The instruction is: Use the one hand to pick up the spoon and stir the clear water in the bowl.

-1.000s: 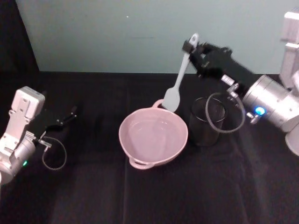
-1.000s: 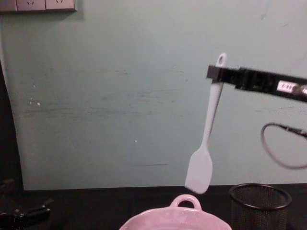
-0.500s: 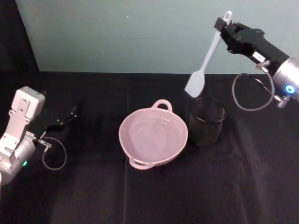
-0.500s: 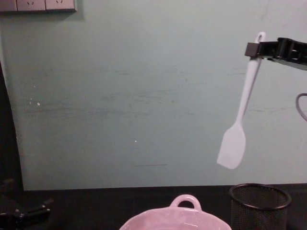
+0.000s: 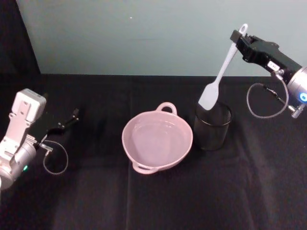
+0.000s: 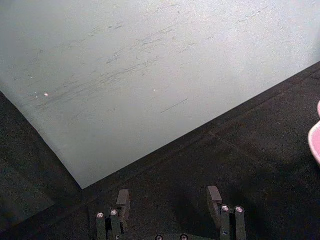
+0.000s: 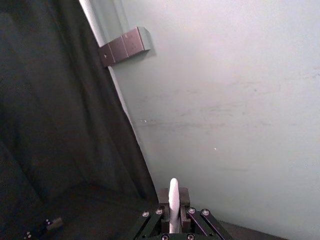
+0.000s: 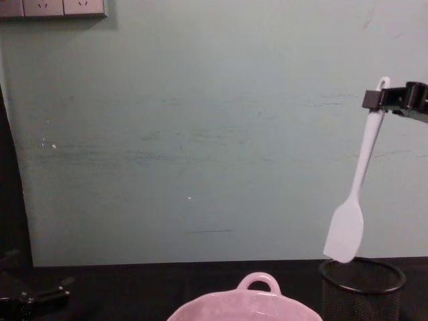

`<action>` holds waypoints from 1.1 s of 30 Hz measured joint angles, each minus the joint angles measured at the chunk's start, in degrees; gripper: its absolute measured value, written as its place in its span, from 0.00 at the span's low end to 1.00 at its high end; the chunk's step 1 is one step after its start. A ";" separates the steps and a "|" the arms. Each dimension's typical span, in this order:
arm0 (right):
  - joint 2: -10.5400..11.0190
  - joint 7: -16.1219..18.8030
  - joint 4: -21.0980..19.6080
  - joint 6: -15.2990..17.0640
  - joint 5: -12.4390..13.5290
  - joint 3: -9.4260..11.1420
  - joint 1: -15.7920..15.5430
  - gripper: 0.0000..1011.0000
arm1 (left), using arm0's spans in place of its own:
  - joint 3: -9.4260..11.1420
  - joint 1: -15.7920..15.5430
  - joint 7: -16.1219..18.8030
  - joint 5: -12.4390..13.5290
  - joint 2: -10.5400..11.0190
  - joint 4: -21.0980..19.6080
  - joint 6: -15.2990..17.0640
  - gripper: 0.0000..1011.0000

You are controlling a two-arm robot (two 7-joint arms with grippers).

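Note:
The white spoon (image 5: 221, 69) hangs nearly upright, and my right gripper (image 5: 238, 36) is shut on the top of its handle, just below the hole. Its flat head (image 5: 209, 97) hovers at the rim of the black mesh cup (image 5: 212, 127), to the right of the bowl. The chest view shows the spoon (image 8: 354, 194) with its head just above the cup's rim (image 8: 362, 269). The pink bowl (image 5: 139, 152) of clear water sits mid-table, with a loop handle on its far rim (image 8: 259, 277). In the right wrist view the handle (image 7: 173, 202) stands between the fingers. My left gripper (image 5: 62, 125) rests open at the far left.
A black cloth covers the table, and a pale green wall stands close behind it. A cable loop (image 5: 263, 101) hangs from the right wrist. In the left wrist view the left gripper (image 6: 169, 200) faces bare cloth, with the bowl's edge (image 6: 316, 142) off to one side.
My right gripper carried the spoon from over the bowl's far rim up and to the right, then lowered it. Its head now hangs at the mesh cup. The left arm stayed still.

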 joint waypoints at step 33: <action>1.85 1.21 8.53 -1.28 4.71 -4.16 -0.36 0.12 | 0.00 0.00 0.00 0.00 0.00 0.00 0.00 1.00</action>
